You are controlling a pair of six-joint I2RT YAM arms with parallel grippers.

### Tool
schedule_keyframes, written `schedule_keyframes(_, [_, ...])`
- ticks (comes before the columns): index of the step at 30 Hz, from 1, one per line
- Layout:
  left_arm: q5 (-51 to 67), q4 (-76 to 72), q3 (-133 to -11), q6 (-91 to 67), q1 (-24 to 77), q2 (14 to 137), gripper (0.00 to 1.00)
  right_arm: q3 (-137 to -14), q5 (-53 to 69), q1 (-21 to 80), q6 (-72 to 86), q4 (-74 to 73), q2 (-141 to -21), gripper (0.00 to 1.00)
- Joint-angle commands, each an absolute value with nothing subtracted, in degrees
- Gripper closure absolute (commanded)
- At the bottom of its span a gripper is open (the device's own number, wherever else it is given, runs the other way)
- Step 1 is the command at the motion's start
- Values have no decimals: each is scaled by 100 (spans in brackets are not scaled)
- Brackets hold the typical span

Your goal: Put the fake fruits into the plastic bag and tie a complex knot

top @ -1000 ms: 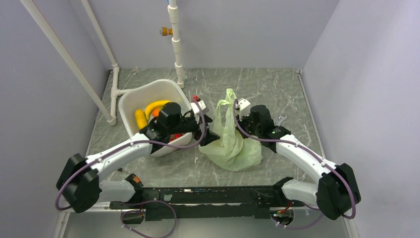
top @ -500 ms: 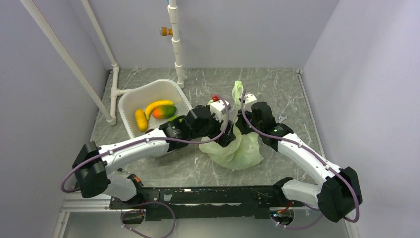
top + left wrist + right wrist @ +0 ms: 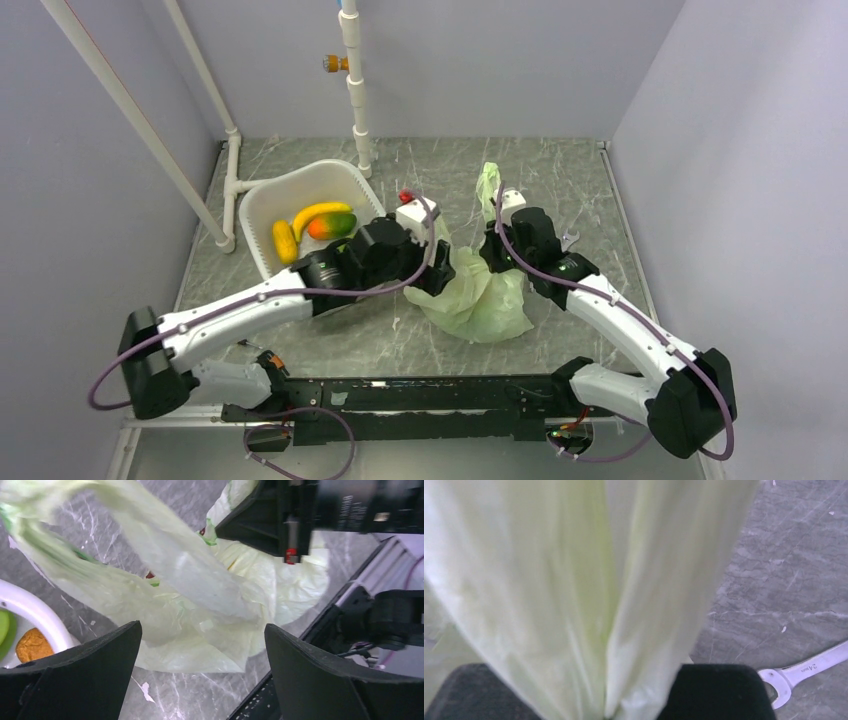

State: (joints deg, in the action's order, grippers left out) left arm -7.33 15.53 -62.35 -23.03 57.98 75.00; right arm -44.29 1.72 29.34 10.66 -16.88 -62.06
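Note:
The pale-green plastic bag (image 3: 482, 298) lies crumpled on the table at the centre. My right gripper (image 3: 493, 243) is shut on its upper film and holds a handle (image 3: 488, 182) up; the right wrist view shows the plastic (image 3: 574, 590) pinched between the fingers (image 3: 719, 690). My left gripper (image 3: 440, 276) is open and empty at the bag's left side; its wrist view shows the bag (image 3: 200, 605) beyond the wide-apart jaws, with small red spots inside. A banana (image 3: 318, 211), a mango (image 3: 334, 224) and a yellow fruit (image 3: 284, 240) lie in the white basin (image 3: 262, 200). No knot shows.
A steel wrench (image 3: 570, 238) lies on the table right of the right gripper and shows in the right wrist view (image 3: 809, 672). White pipes (image 3: 355, 90) stand at the back and back left. The basin rim (image 3: 30, 615) is close to my left finger.
My left gripper moved from the basin to the bag mouth, then drew back a little to the left and is open. The right gripper raised the bag handle higher.

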Motion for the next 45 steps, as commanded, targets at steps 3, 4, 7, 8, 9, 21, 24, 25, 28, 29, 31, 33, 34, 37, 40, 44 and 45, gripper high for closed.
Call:
schedule_keyframes(3, [-531, 1909, -6158, -2533, 5875, 6874, 1, -4528, 159, 2954, 1437, -1605, -5986, 100])
schedule_keyframes(4, [-551, 2029, -6176, -2614, 5877, 6896, 1, -4534, 189, 2944, 1482, -1592, -5963, 100])
schedule_keyframes(7, [-462, 2159, -6205, -2897, 5823, 7118, 1, -4553, 240, 2960, 1649, -1531, -5907, 100])
schedule_keyframes(8, [-395, 2142, -6235, -2941, 5823, 7201, 1, -4553, 245, 2964, 1666, -1515, -5906, 100])
schedule_keyframes(9, [-293, 2026, -6215, -2952, 5819, 7248, 1, -4557, 228, 2950, 1663, -1524, -5904, 100])
schedule_keyframes(21, [13, 1131, -5784, -3671, 5397, 7637, 1, -4378, 312, 2963, 1608, -1635, -5615, 100])
schedule_keyframes(24, [100, 1174, -5767, -3921, 5150, 7764, 1, -4326, 296, 2962, 1574, -1656, -5436, 100])
schedule_keyframes(25, [114, 1189, -5799, -3941, 5145, 7807, 1, -4310, 302, 2965, 1577, -1667, -5398, 100])
schedule_keyframes(28, [149, 1344, -6027, -3992, 5145, 7954, 1, -4237, 375, 2962, 1591, -1669, -5302, 100])
schedule_keyframes(29, [94, 1387, -6054, -4039, 5133, 8007, 1, -4211, 407, 2960, 1591, -1662, -5285, 100])
schedule_keyframes(31, [145, 1293, -6045, -4086, 5091, 8081, 1, -4153, 562, 2964, 1576, -1633, -5223, 100])
schedule_keyframes(33, [300, 987, -6001, -4035, 5063, 8147, 1, -4071, 787, 2961, 1539, -1563, -5169, 100])
schedule_keyframes(34, [413, 721, -5959, -3969, 5049, 8174, 1, -4039, 883, 2965, 1512, -1552, -5156, 100])
schedule_keyframes(37, [1023, -142, -5908, -3743, 4926, 8241, 15, -4027, 821, 2962, 1423, -1624, -5191, 100])
schedule_keyframes(40, [1618, -1103, -5686, -3171, 4796, 7977, 79, -4163, 664, 2954, 1237, -1823, -5322, 100])
schedule_keyframes(44, [2785, -1333, -5922, -1210, 4814, 7696, 100, -4612, 579, 2815, 631, -2119, -5679, 100])
schedule_keyframes(45, [2948, -1283, -5928, -801, 4816, 7638, 100, -4716, 599, 2800, 436, -2159, -5775, 100])
